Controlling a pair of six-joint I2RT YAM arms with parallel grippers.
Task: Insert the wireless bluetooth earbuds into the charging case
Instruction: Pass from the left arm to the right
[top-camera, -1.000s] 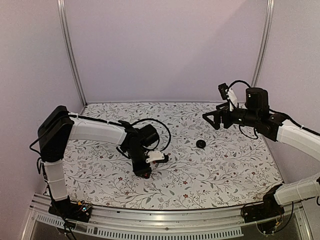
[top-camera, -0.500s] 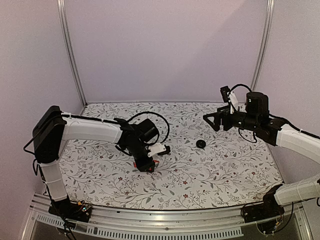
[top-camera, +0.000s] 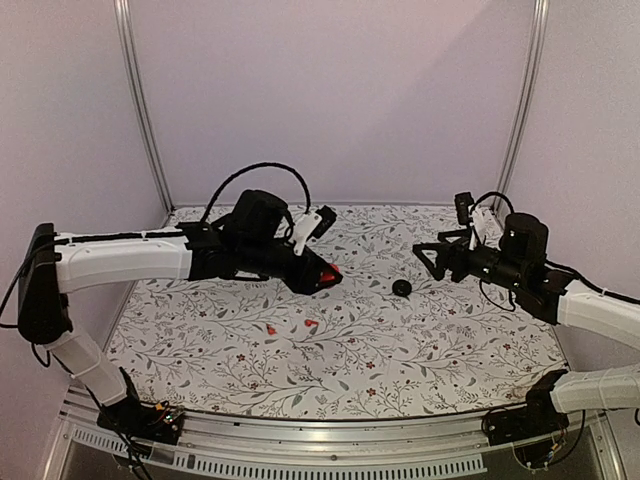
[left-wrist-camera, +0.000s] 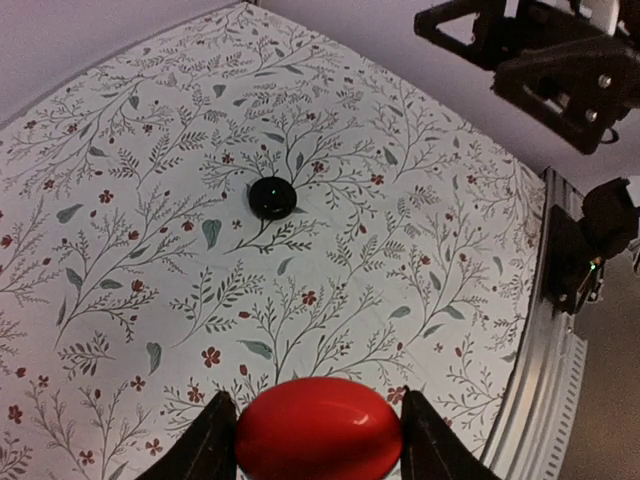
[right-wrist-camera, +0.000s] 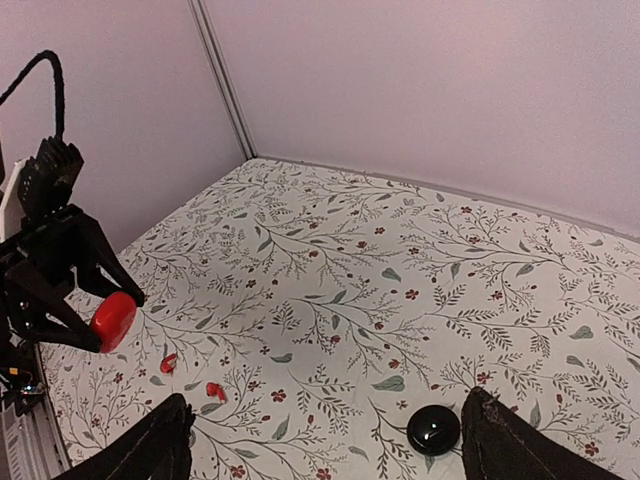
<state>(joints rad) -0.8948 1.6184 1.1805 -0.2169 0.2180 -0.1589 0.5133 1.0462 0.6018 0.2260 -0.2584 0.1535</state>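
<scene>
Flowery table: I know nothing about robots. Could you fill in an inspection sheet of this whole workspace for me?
Surface: floral-print cloth covering the table, lying flat.
Job's things: two tiny red earbuds, one beside the other, loose on the cloth; red round case held up off the cloth; black round case resting on the cloth.
Clutter: nothing seen.
Tools: left tool shut on the red round case; right tool open, empty, raised above the cloth.
Cables: black cable looping over the left arm; a thinner one at the right wrist.
Surroundings: plain pale walls; metal rail along the near edge.
</scene>
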